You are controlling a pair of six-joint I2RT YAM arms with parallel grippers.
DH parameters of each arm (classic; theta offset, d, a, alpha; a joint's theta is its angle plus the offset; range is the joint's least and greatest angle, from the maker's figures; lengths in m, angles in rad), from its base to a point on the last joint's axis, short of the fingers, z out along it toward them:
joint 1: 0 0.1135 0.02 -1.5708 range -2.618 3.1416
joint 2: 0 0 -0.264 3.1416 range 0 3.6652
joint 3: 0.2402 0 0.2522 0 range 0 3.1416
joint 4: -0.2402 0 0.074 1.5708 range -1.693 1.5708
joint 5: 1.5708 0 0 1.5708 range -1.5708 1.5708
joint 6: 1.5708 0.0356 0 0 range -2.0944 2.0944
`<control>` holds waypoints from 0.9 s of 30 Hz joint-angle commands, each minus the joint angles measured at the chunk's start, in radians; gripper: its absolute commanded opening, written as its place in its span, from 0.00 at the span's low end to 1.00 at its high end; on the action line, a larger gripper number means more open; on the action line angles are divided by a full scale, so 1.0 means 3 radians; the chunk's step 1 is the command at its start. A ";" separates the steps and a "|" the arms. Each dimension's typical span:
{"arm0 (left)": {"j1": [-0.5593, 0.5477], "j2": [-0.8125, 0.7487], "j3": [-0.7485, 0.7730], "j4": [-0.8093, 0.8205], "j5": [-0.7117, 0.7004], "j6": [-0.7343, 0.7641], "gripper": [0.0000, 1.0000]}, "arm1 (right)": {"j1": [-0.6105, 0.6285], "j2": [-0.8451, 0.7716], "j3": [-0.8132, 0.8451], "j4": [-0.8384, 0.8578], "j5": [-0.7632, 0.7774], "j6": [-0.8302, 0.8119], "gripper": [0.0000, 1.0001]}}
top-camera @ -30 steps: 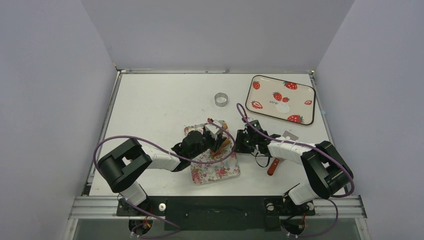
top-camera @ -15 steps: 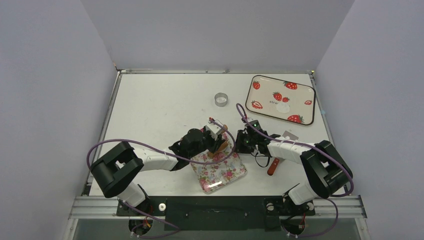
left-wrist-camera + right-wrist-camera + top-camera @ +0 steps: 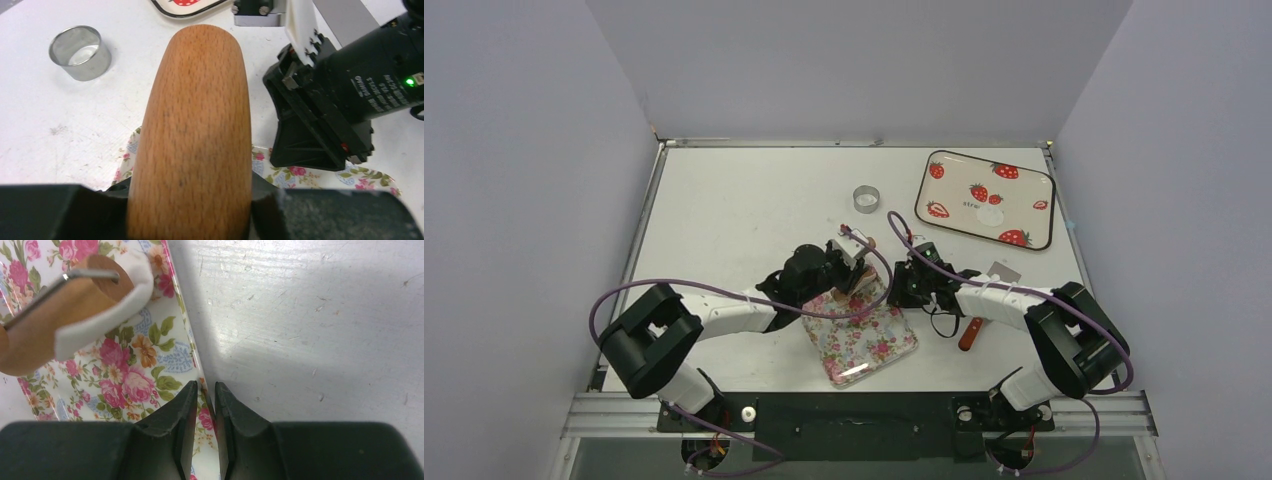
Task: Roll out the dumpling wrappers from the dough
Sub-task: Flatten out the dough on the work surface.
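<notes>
I see my right gripper point(image 3: 206, 388) pinching the floral tray point(image 3: 192, 354) by its rim; dough point(image 3: 107, 315) wraps the roller point(image 3: 40, 335).

One dumpling wrapper point(image 3: 991, 215), a thin flat white disc, lies on the strawberry tray point(image 3: 1024, 195) by its near edge, at the far right corner of the counter point(image 3: 744, 200). The dough point(image 3: 107, 307) is a thin white sheet curled around the end of the wooden roller point(image 3: 45, 325), over the floral tray point(image 3: 145, 360).
</notes>
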 commanded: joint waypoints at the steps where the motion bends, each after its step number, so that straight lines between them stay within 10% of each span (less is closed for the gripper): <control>1: 0.0136 -0.0100 0.0197 0.0241 0.0086 0.0131 0.00 | 0.0064 0.0054 -0.0025 -0.0313 0.0180 -0.0059 0.18; 27: -0.0200 -0.0285 -0.0077 0.0171 0.0120 0.0444 0.00 | 0.0071 0.0085 0.0029 -0.0336 0.0181 -0.0072 0.18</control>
